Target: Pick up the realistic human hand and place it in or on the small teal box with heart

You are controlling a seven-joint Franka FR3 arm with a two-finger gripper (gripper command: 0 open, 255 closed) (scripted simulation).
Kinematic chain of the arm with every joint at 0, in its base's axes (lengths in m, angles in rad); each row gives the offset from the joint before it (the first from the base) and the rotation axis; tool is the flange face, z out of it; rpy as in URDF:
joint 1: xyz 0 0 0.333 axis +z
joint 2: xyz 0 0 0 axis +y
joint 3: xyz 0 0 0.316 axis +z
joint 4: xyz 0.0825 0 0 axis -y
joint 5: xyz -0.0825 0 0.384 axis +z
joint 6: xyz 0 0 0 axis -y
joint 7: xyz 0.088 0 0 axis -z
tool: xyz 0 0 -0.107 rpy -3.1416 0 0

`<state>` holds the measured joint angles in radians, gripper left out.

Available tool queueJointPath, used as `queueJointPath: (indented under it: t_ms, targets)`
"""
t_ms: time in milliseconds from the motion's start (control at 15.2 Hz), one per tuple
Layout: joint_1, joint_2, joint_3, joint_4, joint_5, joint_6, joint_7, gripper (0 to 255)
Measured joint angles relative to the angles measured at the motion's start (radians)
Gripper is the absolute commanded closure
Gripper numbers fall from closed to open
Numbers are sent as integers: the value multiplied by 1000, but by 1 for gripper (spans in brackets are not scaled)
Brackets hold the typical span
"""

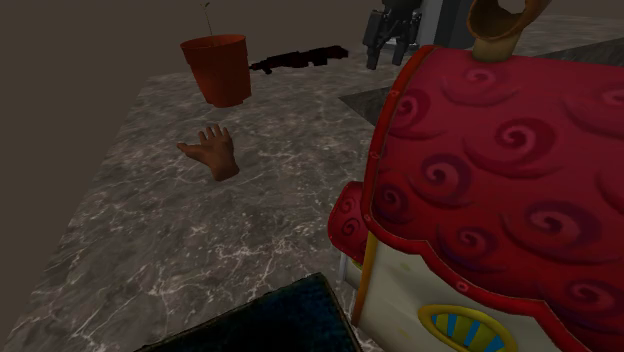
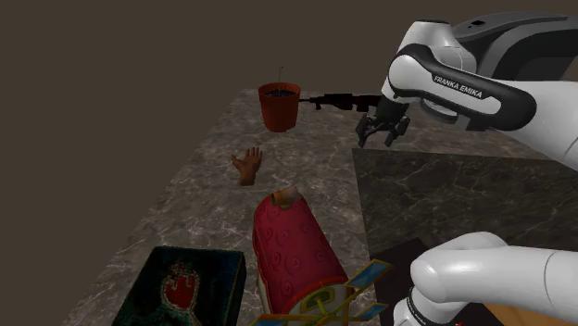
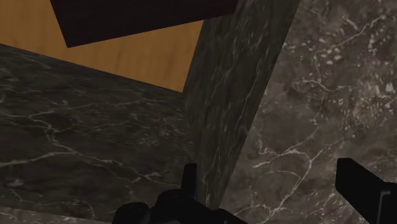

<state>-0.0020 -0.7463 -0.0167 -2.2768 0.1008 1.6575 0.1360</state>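
Observation:
The brown human hand (image 1: 212, 150) lies palm-down on the marble counter (image 1: 150, 230), just in front of a red pot. In the second exterior view the hand (image 2: 247, 165) lies well to the left of my gripper (image 2: 383, 130), which hangs above the counter with nothing in it. The dark teal box with a red heart (image 2: 181, 285) sits at the counter's near end, its corner (image 1: 270, 320) at the shoulder view's bottom edge. My gripper (image 1: 392, 38) is well to the right of the hand. In the wrist view the gripper (image 3: 273, 191) is open over the inner edge of the marble counter (image 3: 222, 114).
A red flower pot (image 1: 217, 68) stands behind the hand, and a black toy rifle (image 1: 300, 58) lies beyond it. A big red-roofed toy house (image 1: 500, 190) lies between the box and the gripper. An opening with dark sides takes up the counter's right side.

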Motion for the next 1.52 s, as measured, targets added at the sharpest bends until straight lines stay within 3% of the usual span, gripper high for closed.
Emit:
queueJointPath:
  t_ms: [198,792,1188,1518]
  targets:
    - [6,21,27,16,8,6,28,0]
    - [42,192,236,124,45,76,256,0]
    - [51,355,371,253,18,105,419,0]
    - [61,529,487,396,-51,113,575,0]
